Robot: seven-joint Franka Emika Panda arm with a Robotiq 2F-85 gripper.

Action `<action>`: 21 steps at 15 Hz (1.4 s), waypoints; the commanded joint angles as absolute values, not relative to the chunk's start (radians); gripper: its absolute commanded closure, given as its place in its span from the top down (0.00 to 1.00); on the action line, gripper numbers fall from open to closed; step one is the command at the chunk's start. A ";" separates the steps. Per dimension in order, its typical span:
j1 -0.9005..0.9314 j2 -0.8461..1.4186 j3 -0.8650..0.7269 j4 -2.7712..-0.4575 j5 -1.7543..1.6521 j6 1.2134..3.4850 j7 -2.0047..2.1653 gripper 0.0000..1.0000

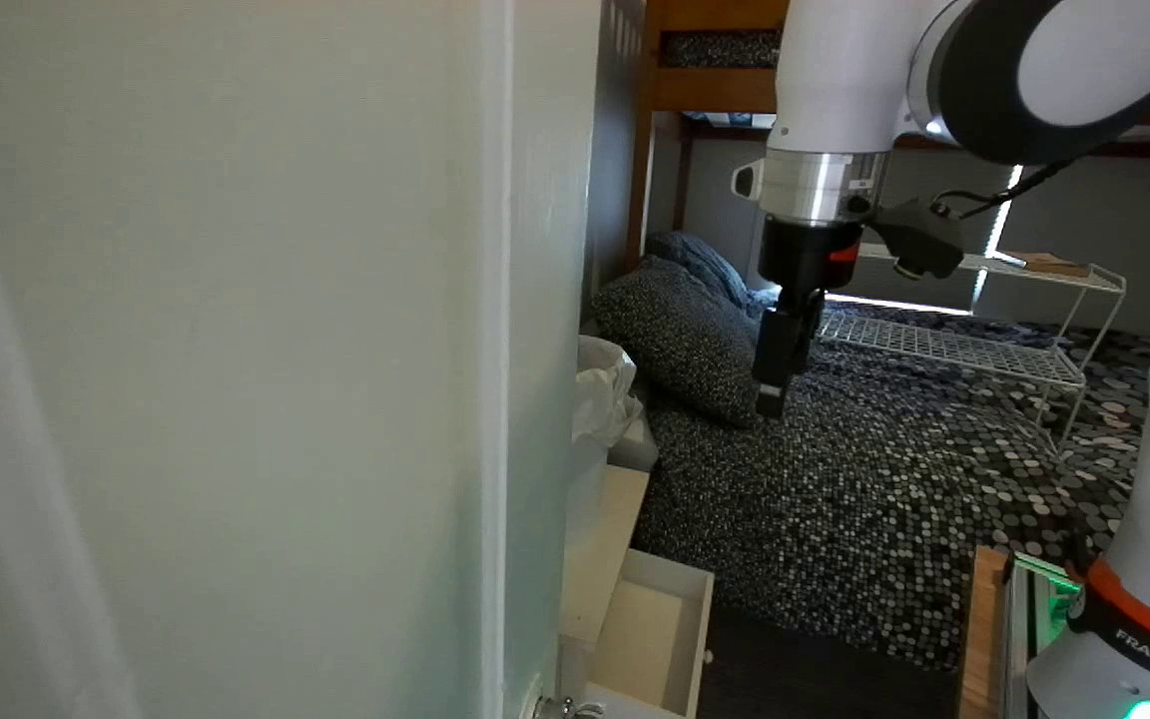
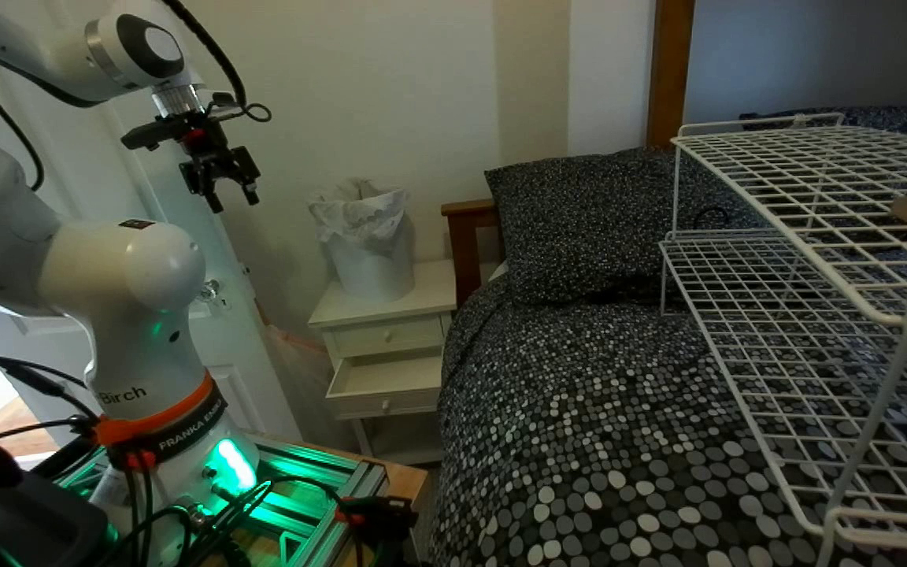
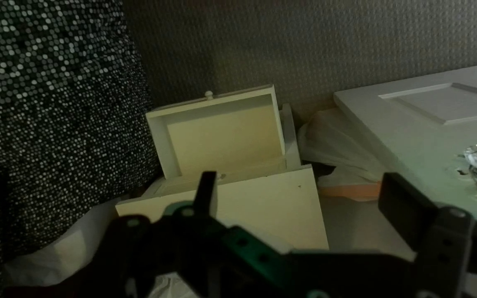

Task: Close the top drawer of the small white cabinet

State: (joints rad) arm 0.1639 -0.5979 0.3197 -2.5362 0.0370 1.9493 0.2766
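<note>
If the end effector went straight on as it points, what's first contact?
Likely the open drawer, toward its right side in the wrist view; the end effector points down that way. Depth is unclear: the top corner of the small white cabinet could come first.

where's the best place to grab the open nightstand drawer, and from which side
Likely by the round knob on the lower drawer, from the front: it juts out midway along the face, away from the nightstand, so the open hand could straddle it.
</note>
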 commanded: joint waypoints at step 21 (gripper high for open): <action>-0.022 -0.220 -0.010 -2.772 -0.245 2.385 -0.147 1.00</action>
State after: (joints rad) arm 0.0097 -0.3381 -0.0034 -2.7721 -0.1912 2.3055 -0.1571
